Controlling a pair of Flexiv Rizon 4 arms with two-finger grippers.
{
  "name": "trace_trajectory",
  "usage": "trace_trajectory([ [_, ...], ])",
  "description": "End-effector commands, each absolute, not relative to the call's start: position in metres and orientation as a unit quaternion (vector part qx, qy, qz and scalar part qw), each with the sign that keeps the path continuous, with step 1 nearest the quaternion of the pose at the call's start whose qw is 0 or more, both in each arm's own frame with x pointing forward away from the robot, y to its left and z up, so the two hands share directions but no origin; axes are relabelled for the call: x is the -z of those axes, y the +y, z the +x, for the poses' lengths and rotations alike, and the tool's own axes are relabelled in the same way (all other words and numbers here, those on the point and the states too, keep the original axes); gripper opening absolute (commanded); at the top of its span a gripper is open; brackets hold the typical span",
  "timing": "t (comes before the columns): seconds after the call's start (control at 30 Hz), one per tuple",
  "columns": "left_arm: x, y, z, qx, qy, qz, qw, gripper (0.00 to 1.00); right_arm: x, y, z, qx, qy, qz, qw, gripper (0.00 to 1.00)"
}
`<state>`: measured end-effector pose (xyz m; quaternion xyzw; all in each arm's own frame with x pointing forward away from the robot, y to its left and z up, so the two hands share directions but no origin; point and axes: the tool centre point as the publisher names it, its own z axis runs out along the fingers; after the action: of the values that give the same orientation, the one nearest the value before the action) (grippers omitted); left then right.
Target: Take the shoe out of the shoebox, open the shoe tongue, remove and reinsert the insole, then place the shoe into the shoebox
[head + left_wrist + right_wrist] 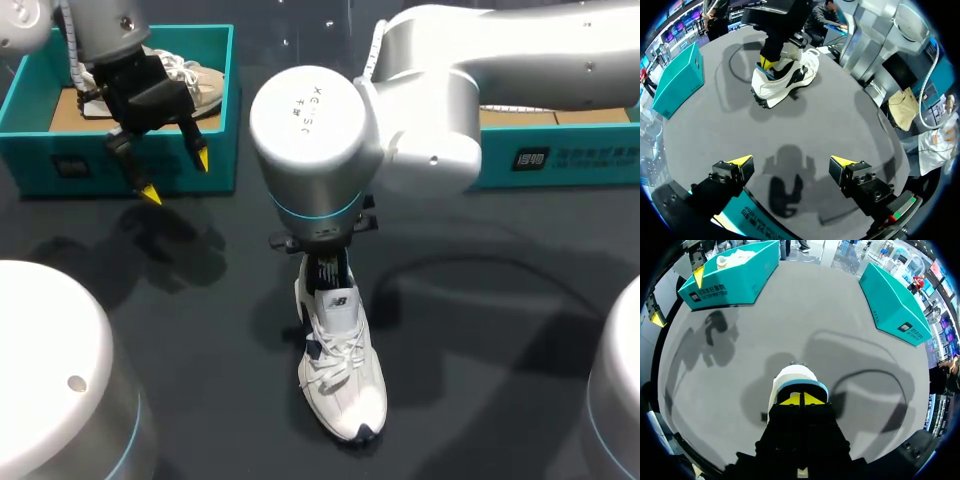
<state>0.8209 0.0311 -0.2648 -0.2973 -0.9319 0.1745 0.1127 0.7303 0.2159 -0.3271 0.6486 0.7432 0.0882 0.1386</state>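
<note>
Right claw shut inside the shoe at its heel.
Left claw spread wide, empty, shoebox wall just under it.

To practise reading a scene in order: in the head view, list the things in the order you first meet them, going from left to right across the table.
teal shoebox → left gripper, open → white shoe → second teal box

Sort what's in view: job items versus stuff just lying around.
Job: white sneaker, left shoebox, right gripper at the sneaker's heel, left gripper open by that box's front.
Idle, probably: second shoe inside that box, right teal box.
</note>
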Motion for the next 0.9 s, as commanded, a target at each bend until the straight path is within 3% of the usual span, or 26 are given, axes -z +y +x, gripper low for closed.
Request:
trace_trajectory([
  [0.03, 0.264, 0.032, 0.821, -0.173, -0.932, -0.298, 0.113, 1.0, 0.344, 0.212, 0.732, -0.095, 0.742, 0.65, 0.133, 0.0],
  [0.9, 0.264, 0.032, 0.821, -0.173, -0.932, -0.298, 0.113, 1.0, 0.423, 0.215, 0.72, -0.072, 0.746, 0.659, 0.062, 0.0],
])
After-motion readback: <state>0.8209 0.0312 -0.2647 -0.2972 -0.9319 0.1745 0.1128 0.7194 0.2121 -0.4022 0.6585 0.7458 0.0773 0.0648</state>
